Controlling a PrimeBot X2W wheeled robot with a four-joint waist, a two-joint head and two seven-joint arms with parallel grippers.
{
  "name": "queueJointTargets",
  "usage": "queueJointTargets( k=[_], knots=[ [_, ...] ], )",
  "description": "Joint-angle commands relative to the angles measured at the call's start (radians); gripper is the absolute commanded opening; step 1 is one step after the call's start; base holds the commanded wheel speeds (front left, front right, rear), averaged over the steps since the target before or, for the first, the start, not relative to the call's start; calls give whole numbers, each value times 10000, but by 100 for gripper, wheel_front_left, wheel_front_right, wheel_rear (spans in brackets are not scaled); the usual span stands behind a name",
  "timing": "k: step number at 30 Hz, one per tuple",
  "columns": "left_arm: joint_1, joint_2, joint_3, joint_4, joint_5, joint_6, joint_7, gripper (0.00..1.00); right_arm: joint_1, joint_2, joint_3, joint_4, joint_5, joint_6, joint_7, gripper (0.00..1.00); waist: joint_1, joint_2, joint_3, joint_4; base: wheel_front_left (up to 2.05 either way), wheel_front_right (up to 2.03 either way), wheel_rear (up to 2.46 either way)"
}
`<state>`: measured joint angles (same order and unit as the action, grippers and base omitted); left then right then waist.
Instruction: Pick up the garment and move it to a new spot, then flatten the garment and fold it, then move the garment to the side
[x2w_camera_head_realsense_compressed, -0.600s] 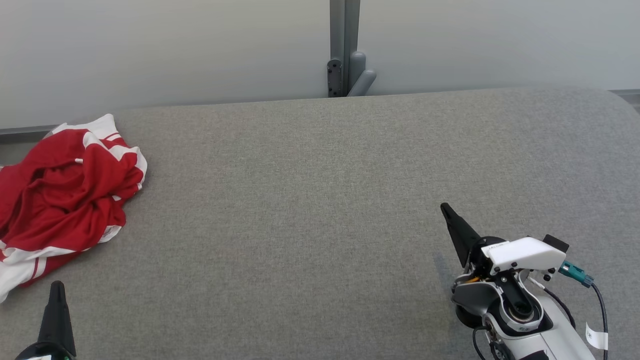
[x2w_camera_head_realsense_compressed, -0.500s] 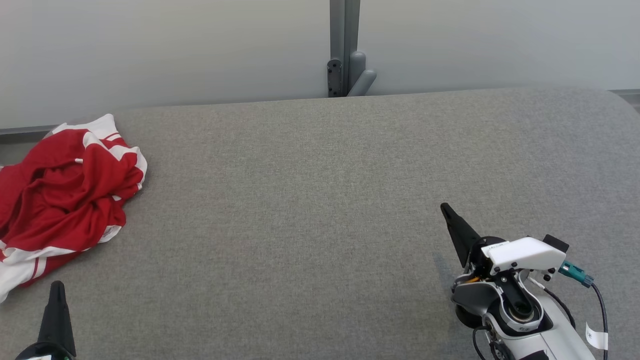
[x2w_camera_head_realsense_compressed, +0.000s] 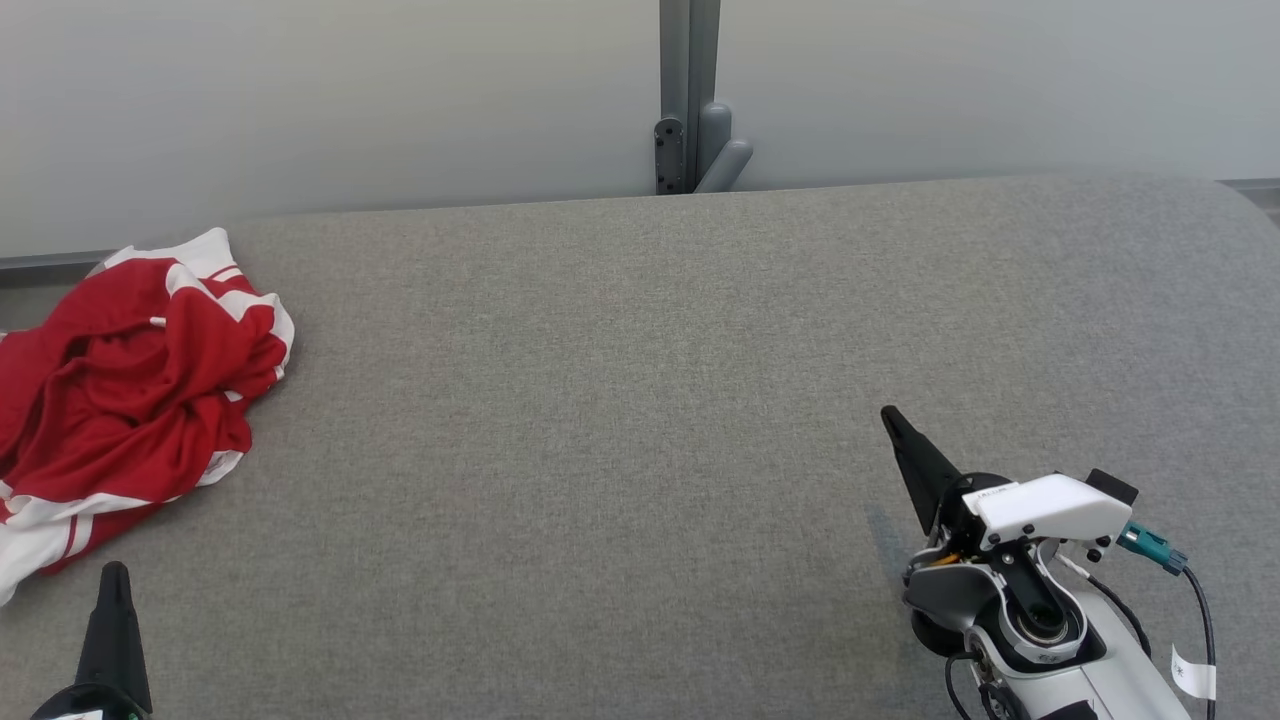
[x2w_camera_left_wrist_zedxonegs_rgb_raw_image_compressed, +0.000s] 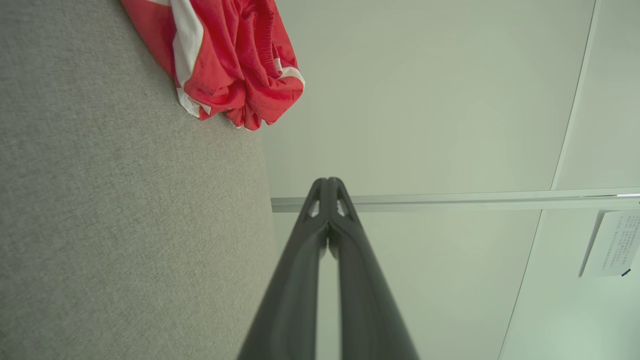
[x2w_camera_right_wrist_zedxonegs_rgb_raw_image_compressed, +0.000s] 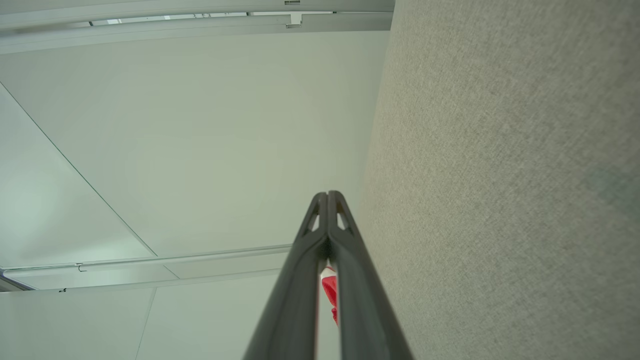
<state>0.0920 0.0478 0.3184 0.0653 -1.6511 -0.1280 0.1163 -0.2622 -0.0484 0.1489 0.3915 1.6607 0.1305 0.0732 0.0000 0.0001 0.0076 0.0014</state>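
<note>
The crumpled red and white fabric garment (x2w_camera_head_realsense_compressed: 130, 390) lies in a heap at the far left side of the wide table covered with grey cloth (x2w_camera_head_realsense_compressed: 640, 380), and in the left wrist view a part of it seems to reach a little past the table's edge. Nothing of the task looks done: the garment is not lifted, not flattened and not folded. The left gripper (x2w_camera_head_realsense_compressed: 114, 575) stands at the lower left of the head view, near the garment but apart from it. Its two long dark fingers are pressed together with nothing between them, as its own wrist view shows clearly. The right gripper (x2w_camera_head_realsense_compressed: 890, 415) is over the right part of the table, well apart from the garment, and its fingers are also closed on nothing. I judge that every step is left: to open a gripper and take the garment, carry it to a new spot, spread it, fold it, and move it to the side.
</note>
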Motion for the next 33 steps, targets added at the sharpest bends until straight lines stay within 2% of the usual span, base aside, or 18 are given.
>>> queueJointTargets(
  k=[1, 33],
  knots=[
    [-109, 47, 11, -34, -28, -66, 24, 0, -95, -37, 9, 12, 62, 4, 2, 0, 0, -1, 0, 0, 0, 0, 0],
    [-109, 48, 11, -34, -28, -66, 24, 0, -95, -37, 9, 11, 62, 4, 2, 0, 0, -1, 0, 0, 0, 0, 0]
  ],
)
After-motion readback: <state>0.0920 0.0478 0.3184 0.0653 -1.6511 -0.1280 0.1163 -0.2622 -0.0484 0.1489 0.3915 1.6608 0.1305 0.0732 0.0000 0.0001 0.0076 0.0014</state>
